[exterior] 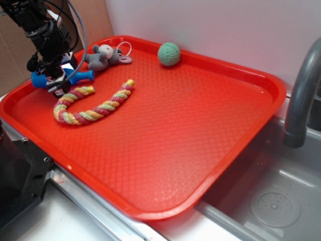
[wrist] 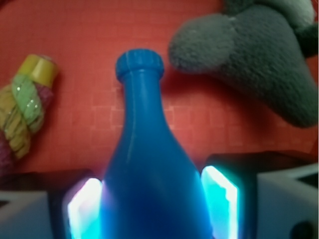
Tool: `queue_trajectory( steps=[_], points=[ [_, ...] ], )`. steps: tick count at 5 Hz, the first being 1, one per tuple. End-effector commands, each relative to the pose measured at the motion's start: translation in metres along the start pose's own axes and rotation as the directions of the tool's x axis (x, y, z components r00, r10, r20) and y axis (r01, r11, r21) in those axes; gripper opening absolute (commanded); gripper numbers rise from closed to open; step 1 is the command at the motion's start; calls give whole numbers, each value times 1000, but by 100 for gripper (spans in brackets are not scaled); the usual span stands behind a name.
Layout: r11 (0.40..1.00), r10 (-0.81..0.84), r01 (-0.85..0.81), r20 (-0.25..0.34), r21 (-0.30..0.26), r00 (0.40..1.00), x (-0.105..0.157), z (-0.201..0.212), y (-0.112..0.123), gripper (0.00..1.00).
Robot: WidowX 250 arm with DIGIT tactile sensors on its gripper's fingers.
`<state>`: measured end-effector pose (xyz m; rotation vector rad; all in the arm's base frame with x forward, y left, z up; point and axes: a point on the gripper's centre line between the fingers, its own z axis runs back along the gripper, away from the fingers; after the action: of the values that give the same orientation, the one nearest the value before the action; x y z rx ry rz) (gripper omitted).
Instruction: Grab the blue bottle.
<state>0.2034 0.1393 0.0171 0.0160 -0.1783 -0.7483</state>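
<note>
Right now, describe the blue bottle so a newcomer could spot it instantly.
Start at the red tray and go to its far left corner, where the gripper sits. The blue bottle lies on its side between the fingers, neck pointing toward the grey plush toy. It is the only smooth, solid-blue item; the rope toy beside it is braided and multicoloured.

Blue bottle point(exterior: 75, 77) point(wrist: 147, 164), small, smooth bright blue plastic, cylindrical body, narrow neck, flared lip, lying on its side at the tray's far left corner (body partly hidden in the exterior view), neck pointing right.
</note>
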Motion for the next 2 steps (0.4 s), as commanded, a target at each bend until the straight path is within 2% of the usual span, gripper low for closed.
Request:
queue_trajectory(
  steps=[1, 2],
  points=[
    [983, 132, -118, -95, 141, 987, 25, 32, -2, 0],
    [933, 351, -328, -169, 148, 921, 47, 61, -17, 0]
  ],
)
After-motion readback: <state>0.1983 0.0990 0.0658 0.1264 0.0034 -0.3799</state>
